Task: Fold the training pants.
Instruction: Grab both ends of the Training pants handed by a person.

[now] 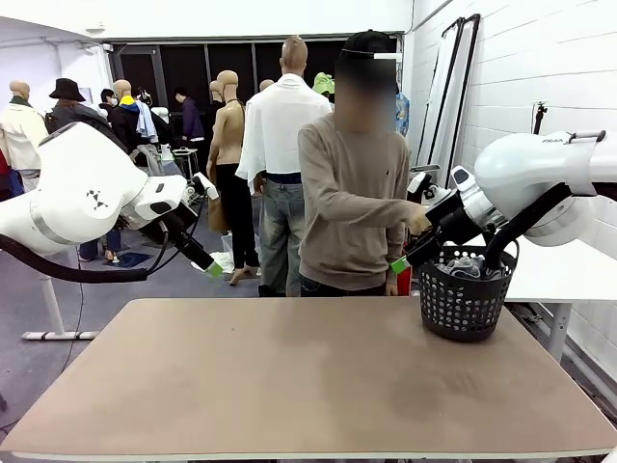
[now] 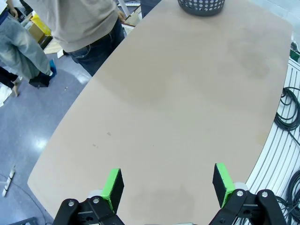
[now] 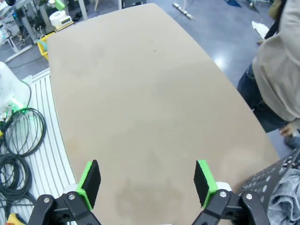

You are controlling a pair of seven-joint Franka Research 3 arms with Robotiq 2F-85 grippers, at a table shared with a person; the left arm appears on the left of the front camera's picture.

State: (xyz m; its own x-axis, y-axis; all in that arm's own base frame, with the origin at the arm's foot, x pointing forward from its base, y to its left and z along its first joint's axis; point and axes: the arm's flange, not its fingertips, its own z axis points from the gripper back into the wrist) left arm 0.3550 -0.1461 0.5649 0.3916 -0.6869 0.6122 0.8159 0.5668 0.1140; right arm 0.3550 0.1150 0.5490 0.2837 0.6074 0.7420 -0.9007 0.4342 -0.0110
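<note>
The training pants (image 1: 466, 265) lie bunched as light grey cloth inside a black mesh basket (image 1: 461, 307) at the table's far right; a fold of them (image 3: 287, 197) also shows in the right wrist view's lower right corner. My right gripper (image 1: 400, 262) hangs open just left of the basket, above the table, with nothing between its green pads (image 3: 204, 180). My left gripper (image 1: 210, 267) is held high beyond the table's far left edge, also open and empty, as the left wrist view confirms with its gripper (image 2: 168, 185) looking down on bare tabletop. The person's hand (image 1: 419, 224) reaches toward the basket.
The tan table (image 1: 289, 376) spreads wide in front of both arms. The person (image 1: 352, 193) stands at the far edge, centre right. The basket (image 2: 201, 5) sits at the far end in the left wrist view. Cables (image 3: 21, 136) lie on a white ribbed surface beside the table.
</note>
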